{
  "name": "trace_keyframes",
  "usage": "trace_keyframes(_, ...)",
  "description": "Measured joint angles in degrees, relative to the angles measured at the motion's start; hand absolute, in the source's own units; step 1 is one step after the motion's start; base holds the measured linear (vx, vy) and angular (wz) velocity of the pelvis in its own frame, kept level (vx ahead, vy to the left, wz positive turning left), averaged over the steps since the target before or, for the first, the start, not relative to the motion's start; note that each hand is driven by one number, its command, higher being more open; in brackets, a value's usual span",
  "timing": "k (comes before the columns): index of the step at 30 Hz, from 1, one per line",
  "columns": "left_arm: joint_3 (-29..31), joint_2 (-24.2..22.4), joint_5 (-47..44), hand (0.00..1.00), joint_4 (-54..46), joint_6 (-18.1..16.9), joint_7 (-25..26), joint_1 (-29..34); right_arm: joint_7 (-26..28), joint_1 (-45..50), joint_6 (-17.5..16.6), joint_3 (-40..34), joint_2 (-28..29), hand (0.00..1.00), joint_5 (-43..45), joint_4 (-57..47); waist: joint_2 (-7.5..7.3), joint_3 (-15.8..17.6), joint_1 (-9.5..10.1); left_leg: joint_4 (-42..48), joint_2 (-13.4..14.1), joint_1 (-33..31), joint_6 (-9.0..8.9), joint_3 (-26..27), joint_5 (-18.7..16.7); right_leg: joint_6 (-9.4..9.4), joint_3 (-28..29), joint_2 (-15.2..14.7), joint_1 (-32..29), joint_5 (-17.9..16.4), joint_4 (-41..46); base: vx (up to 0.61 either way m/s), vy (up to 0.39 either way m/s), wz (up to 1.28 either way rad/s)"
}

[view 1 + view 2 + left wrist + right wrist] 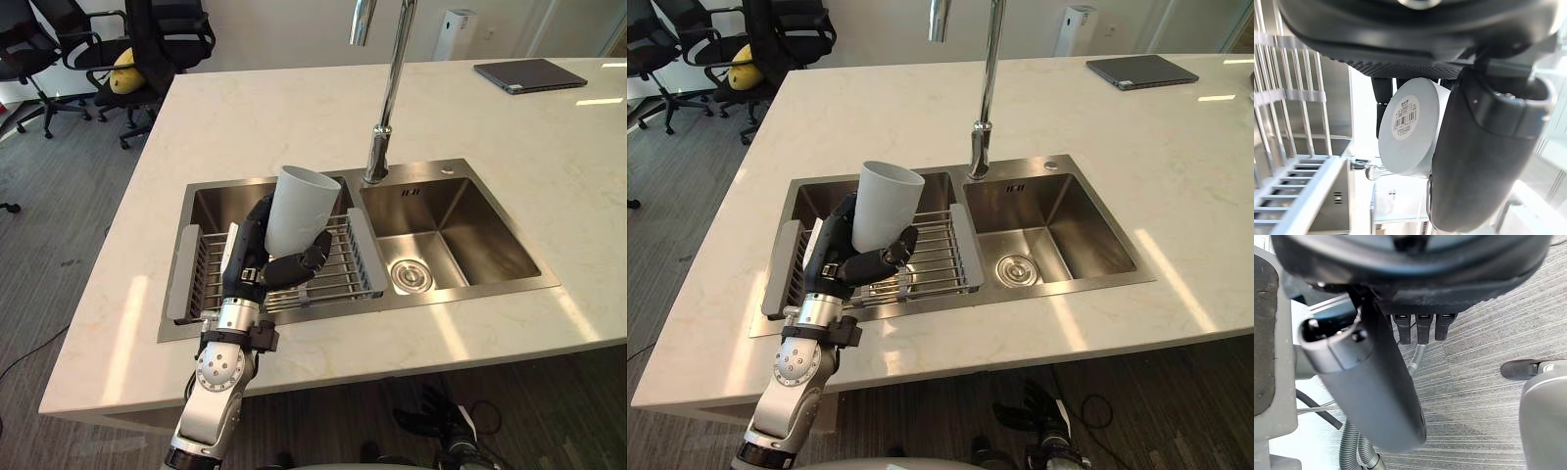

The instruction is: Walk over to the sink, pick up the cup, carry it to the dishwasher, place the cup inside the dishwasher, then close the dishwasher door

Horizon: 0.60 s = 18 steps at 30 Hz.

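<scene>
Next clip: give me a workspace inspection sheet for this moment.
Surface: pale stone countertop with a stainless steel double sink.
Job's things: white tapered cup, mouth up, slightly tilted, above the wire drying rack over the left basin.
Clutter: dark closed laptop, far right; tall chrome tap.
Hands: left hand, fingers curled round the cup; right hand open, over grey carpet.
Cables: nothing seen.
Surroundings: black office chairs beyond the counter's far left.

Cup (pixel 299 211) over rack (pixel 338 266) in left basin (pixel 217 207), faucet (pixel 385 108) behind — laptop (pixel 530 74) far right
</scene>
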Motion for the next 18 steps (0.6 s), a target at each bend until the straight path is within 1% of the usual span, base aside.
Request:
trace_keyframes(7,0.06,-1.71,-2.16,0.30,-0.88,-0.40,1.58,1.76,-0.78,0.02,-0.05,0.06,0.28,0.90,2.06,-0.01,0.13,-0.10,0.14,1.94,0.56,0.16,-0.01,2.14,-1.83,0.09,2.18,0.15,-0.58,-0.43,1.07,-0.02,0.002,-0.15)
trace_keyframes(9,-0.10,-1.76,-2.11,0.30,-2.52,-0.70,1.59,2.98,-1.04,0.11,-0.05,0.09,0.23,0.90,2.06,-0.01,0.13,-0.15,0.18,3.24,0.69,-0.66,0.01,3.27,-2.74,0.19,3.35,0.27,-1.46,-0.34,1.23,0.00,0.008,-0.33)
trace_keyframes(13,-0.22,-1.61,-2.02,0.30,-4.58,-1.23,1.61,3.15,-1.46,-0.57,-0.05,0.51,0.19,0.90,2.05,-0.05,0.00,-0.14,0.23,6.36,0.77,-3.62,0.28,5.65,-4.50,0.56,5.82,0.37,-4.48,0.23,1.79,0.01,0.033,-0.30)
trace_keyframes(15,-0.24,-1.56,-2.07,0.30,-4.56,-1.25,1.67,2.76,-1.84,-1.18,-0.01,0.69,0.20,0.90,2.04,-0.05,-0.11,0.00,0.28,8.23,0.98,-4.74,0.40,6.10,-5.37,0.60,6.63,0.39,-5.78,0.23,3.13,0.01,0.046,-0.26)
trace_keyframes(16,-0.24,-1.36,-2.11,0.30,-4.52,-1.25,1.92,2.43,-2.03,-1.73,-0.02,0.81,0.20,0.90,2.04,-0.07,-0.12,0.12,0.30,10.25,1.48,-5.51,0.54,6.20,-6.27,0.62,7.16,0.42,-6.98,0.18,5.25,-0.01,0.053,-0.26)
trace_keyframes(18,-0.24,-1.24,-2.15,0.30,-4.43,-1.25,2.32,1.82,-2.26,-2.52,-0.02,0.89,0.12,0.90,2.01,-0.11,-0.16,0.63,0.25,12.00,1.69,-5.46,0.70,6.04,-6.80,0.61,6.57,0.46,-7.62,0.08,7.83,-0.04,0.042,-0.12)
